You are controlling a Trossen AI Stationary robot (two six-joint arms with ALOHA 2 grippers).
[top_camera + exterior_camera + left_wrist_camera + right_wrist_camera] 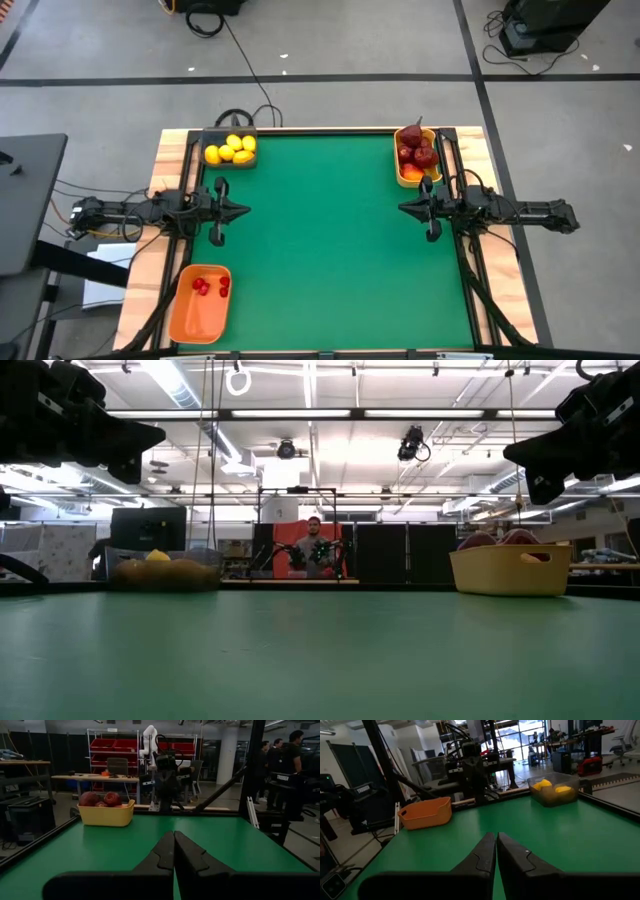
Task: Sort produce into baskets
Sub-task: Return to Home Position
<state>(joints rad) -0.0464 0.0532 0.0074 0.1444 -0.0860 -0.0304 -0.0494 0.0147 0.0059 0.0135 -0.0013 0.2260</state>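
Several yellow lemons [231,150] lie in the dark grey tray [230,135] at the far left corner. Dark red and red-orange apples [417,152] fill the yellow tray [401,176] at the far right. Small red berries [210,286] lie in the orange tray [199,320] at the near left. My left gripper [243,210] is shut and empty above the mat's left side. My right gripper [404,208] is shut and empty above the mat's right side. Both point level toward the table's middle.
The green mat [330,240] lies between the two grippers. Wooden table edges and dark frame rails [470,260] run along both sides. A person [315,545] sits in the room beyond the far edge, and other people [285,755] stand farther off.
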